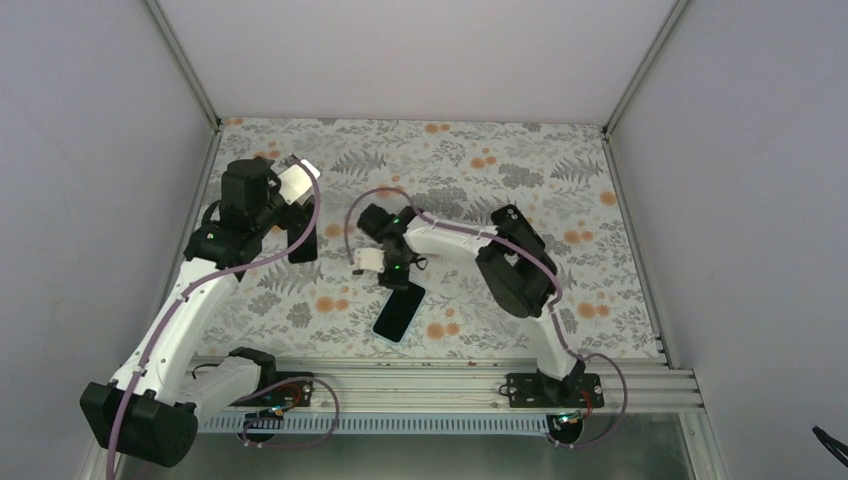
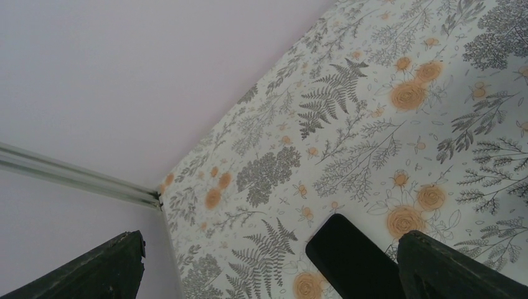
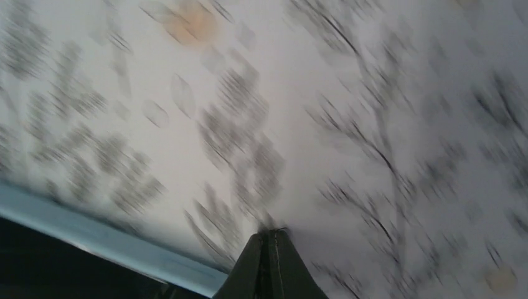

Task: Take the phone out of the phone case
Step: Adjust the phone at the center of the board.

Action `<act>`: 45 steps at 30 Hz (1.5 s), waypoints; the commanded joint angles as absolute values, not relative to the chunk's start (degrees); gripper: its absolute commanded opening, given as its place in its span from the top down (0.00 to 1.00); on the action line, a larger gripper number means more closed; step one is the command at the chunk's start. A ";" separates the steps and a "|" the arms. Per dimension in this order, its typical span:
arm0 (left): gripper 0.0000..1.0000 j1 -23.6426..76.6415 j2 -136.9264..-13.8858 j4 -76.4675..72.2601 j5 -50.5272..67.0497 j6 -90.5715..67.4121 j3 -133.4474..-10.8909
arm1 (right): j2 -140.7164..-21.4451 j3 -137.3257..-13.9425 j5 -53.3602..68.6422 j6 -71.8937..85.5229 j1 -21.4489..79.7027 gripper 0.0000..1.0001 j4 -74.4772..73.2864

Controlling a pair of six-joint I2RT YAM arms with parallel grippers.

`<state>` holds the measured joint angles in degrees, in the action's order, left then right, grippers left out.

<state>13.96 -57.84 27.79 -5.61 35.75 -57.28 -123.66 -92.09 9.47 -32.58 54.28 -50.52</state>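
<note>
My right gripper [image 3: 269, 252], pinched shut on nothing, is nearest what I take for the phone [image 1: 400, 312]. It lies just at the gripper's 6 o'clock, long axis 1-to-7. My left gripper [image 2: 268, 274] gapes wide and empty beside what is likely the case [image 2: 348, 261].

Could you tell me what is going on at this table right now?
Two arms work over a floral table. Three dark flat slabs lie apart on it, probably with phone and case already separated; I cannot tell which is which. The left gripper hangs wide open over the left slab, holding nothing. The right gripper is shut and empty beside the far end of the middle slab.
</note>
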 commanded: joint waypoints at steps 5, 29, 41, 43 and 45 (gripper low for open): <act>0.00 13.04 -58.22 25.35 -5.03 34.81 -56.15 | -115.40 -80.21 9.10 -32.22 45.57 0.96 -47.87; 0.00 12.00 -55.75 25.14 -4.18 34.63 -53.38 | -97.92 -62.01 12.40 -29.46 48.71 0.96 -54.59; 0.00 11.60 -54.90 24.85 -3.34 33.28 -53.31 | -103.19 -71.32 23.95 -32.65 63.54 0.96 -62.09; 0.00 11.54 -54.53 25.14 -3.47 33.26 -53.21 | -106.29 -75.11 25.97 -33.74 65.33 0.96 -63.28; 0.00 11.52 -54.23 25.27 -3.67 33.26 -53.16 | -109.47 -78.60 26.49 -34.83 67.10 0.96 -63.58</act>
<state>11.97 -55.81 25.39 -4.05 34.35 -53.65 -105.16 -72.66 21.76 -31.86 64.38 -61.69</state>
